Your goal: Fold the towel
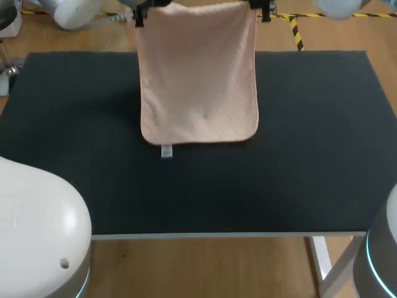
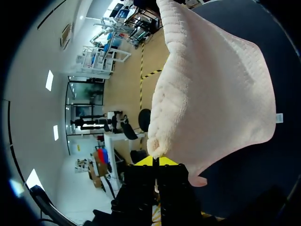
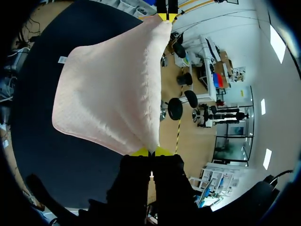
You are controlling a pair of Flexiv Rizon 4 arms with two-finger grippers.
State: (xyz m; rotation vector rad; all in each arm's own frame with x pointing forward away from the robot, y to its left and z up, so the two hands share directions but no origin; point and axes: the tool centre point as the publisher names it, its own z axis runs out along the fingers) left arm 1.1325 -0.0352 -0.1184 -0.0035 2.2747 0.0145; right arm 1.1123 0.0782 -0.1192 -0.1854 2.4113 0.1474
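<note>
Although the black bench fills most of the head view, only one pale pink towel hangs over its far half, with one small white label at the lower hem. Two claws hold it up: the left claw is pinched tight on one top corner, the right claw on the other. From above both claws are largely cut off, and I cannot tell whether the hem rests on the bench.

Left arm, table's near-left corner: glossy white rounded shell, one small hole, cyan ring. Right arm, near-right corner: grey-white, cyan ring. Left gripper, right gripper: black bodies, yellow tips.
</note>
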